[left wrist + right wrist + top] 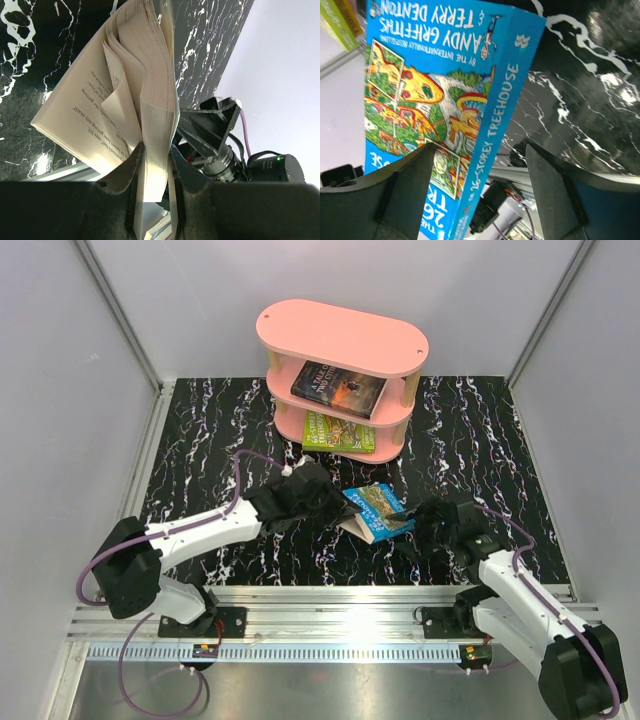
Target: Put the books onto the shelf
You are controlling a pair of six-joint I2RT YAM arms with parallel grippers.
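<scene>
Blue Treehouse paperback is off the table, hanging just in front of the shelf, between both arms. Dark sunset book is already on the shelf's middle tier, green book on its bottom tier.

Left gripper is clamped on only part of the page block, not the whole book. The rest of the pages fan out loose, some folded over. Right gripper has its jaws wide, straddling the spine edge: one finger lies over the front cover, the other stands clear of the spine. It's not gripping anything yet.

Risks as I see them:
- Left hold is on a wad of sheets. A tug toward the shelf could crease or tear them, or the wad slips and the book drops in front of the shelf.
- If right closes off-centre it pinches the cover alone and the book swings open.
- If left lets go before right has a firm hold, the book falls.
- Splayed pages may catch a shelf board or post on the way in, or nudge the dark book, which sits near the middle tier's front edge.

Right needs a square grip across the spine first.
</scene>
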